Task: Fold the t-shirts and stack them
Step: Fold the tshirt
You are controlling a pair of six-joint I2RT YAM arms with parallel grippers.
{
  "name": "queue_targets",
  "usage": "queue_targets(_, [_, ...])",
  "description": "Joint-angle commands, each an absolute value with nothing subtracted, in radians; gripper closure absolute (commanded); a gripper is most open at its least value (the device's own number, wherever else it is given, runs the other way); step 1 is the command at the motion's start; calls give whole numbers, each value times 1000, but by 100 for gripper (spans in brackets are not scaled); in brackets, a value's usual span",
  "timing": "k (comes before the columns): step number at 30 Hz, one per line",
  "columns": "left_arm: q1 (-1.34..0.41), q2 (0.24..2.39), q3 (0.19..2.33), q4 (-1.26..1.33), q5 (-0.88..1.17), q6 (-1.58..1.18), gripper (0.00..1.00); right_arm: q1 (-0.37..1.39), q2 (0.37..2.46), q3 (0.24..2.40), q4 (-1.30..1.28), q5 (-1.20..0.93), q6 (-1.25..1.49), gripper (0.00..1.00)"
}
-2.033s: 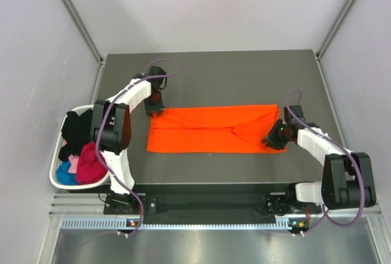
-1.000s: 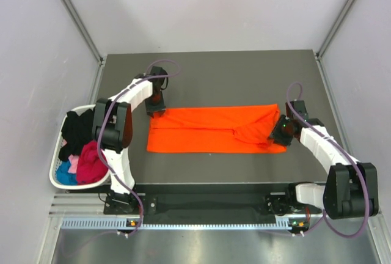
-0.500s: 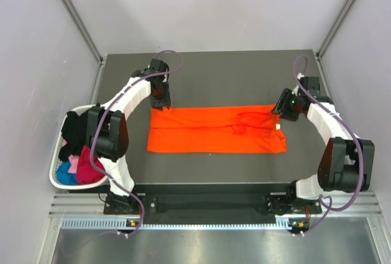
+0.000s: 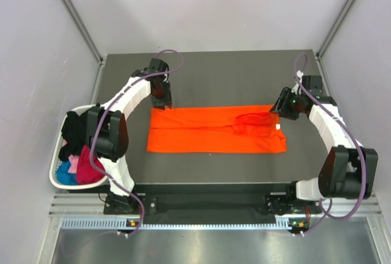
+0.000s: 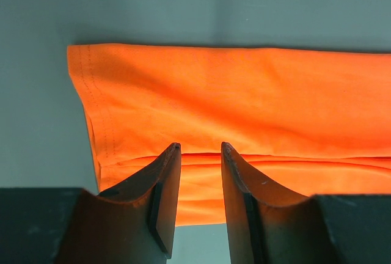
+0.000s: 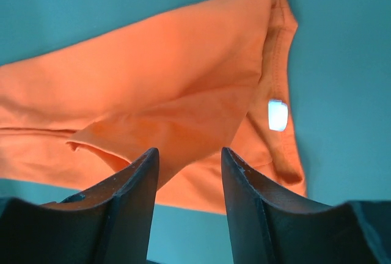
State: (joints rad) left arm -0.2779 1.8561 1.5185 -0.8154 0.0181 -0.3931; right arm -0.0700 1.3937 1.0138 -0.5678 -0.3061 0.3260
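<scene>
Nothing readable is showing anywhere. The only label in sight is the small white neck label (image 6: 278, 115), sitting inside the collar of the orange t-shirt (image 4: 217, 129), at the end of the shirt lying toward the right edge of the table (image 4: 214, 74). In the right wrist view it is glaring as a plain white patch, and no letters, numbers or brand marks are coming through on it.

1. A dark grey table (image 4: 208, 74) fills the middle of the overhead view.
2. A white basket (image 4: 52, 177) sits just off the table's edge at 8 o'clock.
3. Pale walls (image 4: 208, 7) stand at 9, 12 and 3 o'clock, with slanting metal posts (image 4: 76, 16) at 11 and 1 o'clock.
4. A metal rail (image 4: 201, 222) runs along 6 o'clock.
</scene>
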Motion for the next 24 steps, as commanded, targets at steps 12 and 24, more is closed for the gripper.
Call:
queue_targets(12, [-397,1833,1539,-703,189,-423,62,-72,1163,857,-687,-246,367,55])
queue_targets(24, [-541,1881,1517,-531,385,-551,63,-120,1441,1089,-565,-250,269,57])
